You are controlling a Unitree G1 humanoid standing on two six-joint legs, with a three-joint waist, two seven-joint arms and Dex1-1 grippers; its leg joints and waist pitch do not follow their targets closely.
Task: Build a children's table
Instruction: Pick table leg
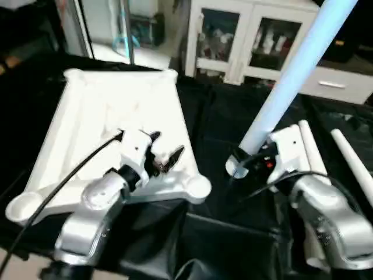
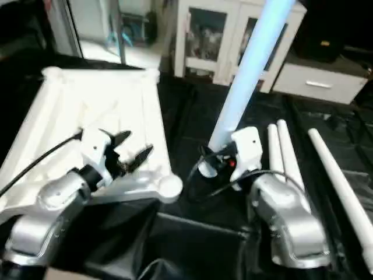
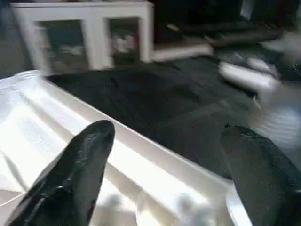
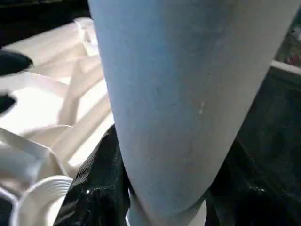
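The children's table top [image 1: 87,116] lies upside down on the black cloth at the left, its ribbed underside up. A round corner socket [image 1: 197,188] sits at its near right corner. My left gripper [image 1: 167,146] hovers over the top's right edge near that socket, fingers [image 3: 80,165] spread open with nothing between them. My right gripper [image 1: 245,160] is shut on the thick end of a pale tube leg [image 1: 291,81], which rises tilted up and to the right, its lower end just right of the socket. In the right wrist view the leg [image 4: 174,94] stands between my black fingers [image 4: 99,188].
Loose white legs [image 2: 285,151] [image 2: 338,186] lie on the black cloth [image 1: 221,116] to the right of my right arm. A white cabinet with glass doors [image 1: 233,35] stands behind the table. A black cable [image 1: 70,169] trails from my left wrist.
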